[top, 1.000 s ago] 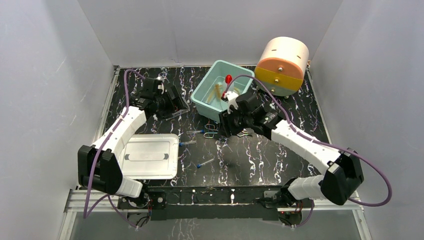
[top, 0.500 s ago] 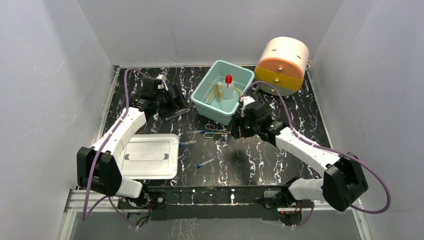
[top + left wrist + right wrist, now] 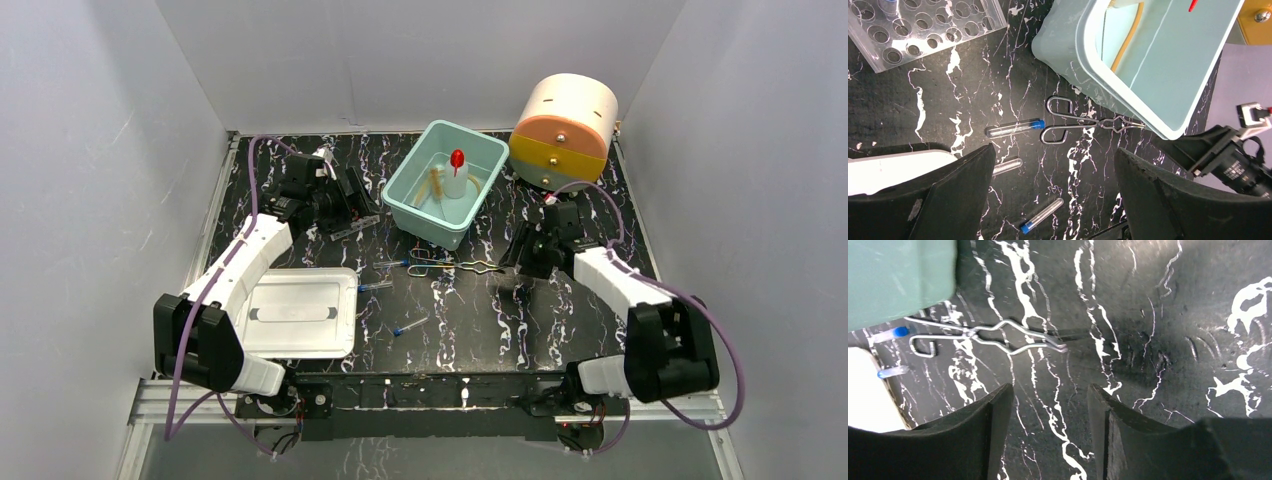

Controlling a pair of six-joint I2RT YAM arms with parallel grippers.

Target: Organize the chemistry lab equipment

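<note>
Wash bottle [image 3: 457, 176] and rubber tubing [image 3: 435, 186] sit inside the teal bin [image 3: 425, 224]. Judged already sorted, with the bin serving as the catch-all for bulkier pieces. Loose on the black table [image 3: 560, 310]: metal tongs [image 3: 993, 337] and three blue-capped tubes [image 3: 1013, 129]. Right gripper [image 3: 1049, 390]: jaws parted, gap bare, nothing held. The tongs lie just ahead of its fingertips, lengthwise across the jaw line. Their working tips are nearest the gap and the loop handles are farther off toward the bin corner. Neither finger touches them. The pose reads as a lined-up approach on the tongs, jaws parted so the fingers can straddle the thin wire. Left gripper [image 3: 1054, 152]: jaws wide and empty, hovering above the table. From here the tongs are ahead of the gap, roughly centred. One tube lies just beside the tongs' loops, a second lies close to one fingertip, and a third lies within the gap, nearer the wrist. Tube rack [image 3: 923, 30] is well ahead and off to the side away from the bin. It is judged to be the tubes' destination, which would explain this arm's station between rack and tubes. Risk: wire tongs lying flat give little to pinch.
</note>
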